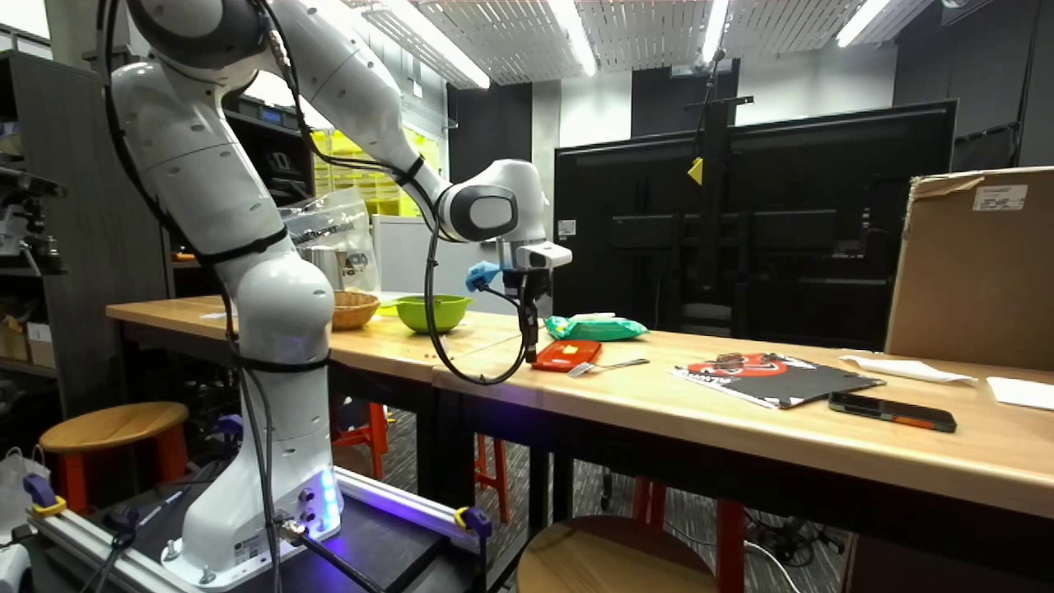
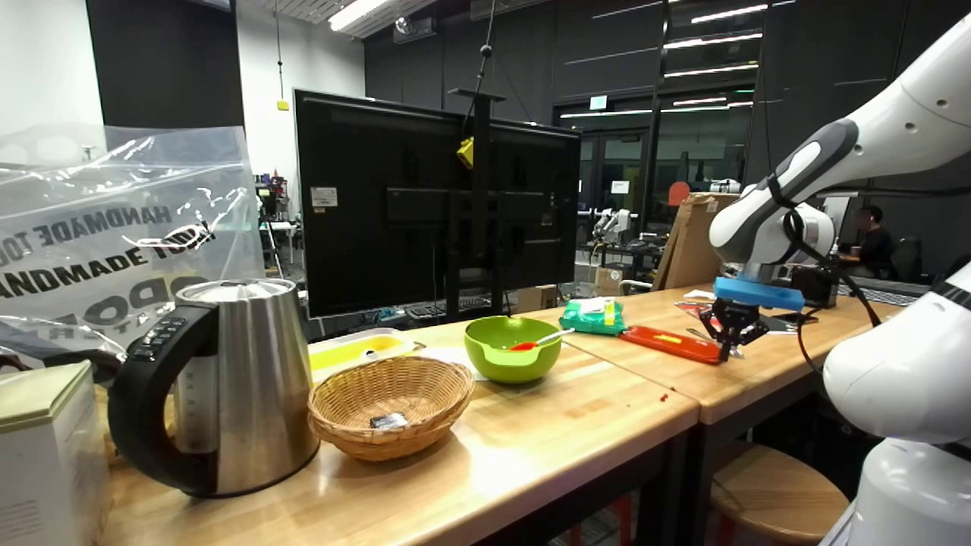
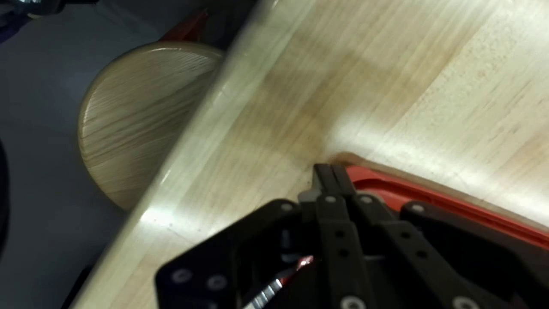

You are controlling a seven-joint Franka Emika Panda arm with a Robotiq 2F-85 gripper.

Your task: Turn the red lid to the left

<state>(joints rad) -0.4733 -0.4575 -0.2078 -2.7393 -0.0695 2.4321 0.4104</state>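
red lid (image 1: 563,357) just beside the closed hand (image 3: 333,172)

I can see the red lid (image 1: 564,357) in both exterior views, lying flat on the wooden surface (image 1: 617,391). It is a low, oblong, red-orange piece with rounded corners, and a small yellow patch shows on its upper face. In an exterior view I look along the red lid (image 2: 686,349) as a long, thin strip, its far end just beside the teal-green packet (image 2: 584,321). My wrist view gives me one rounded corner, near the surface's edge; a groove follows the rim, and one straight side slants away from that edge. The rest is hidden from me there.
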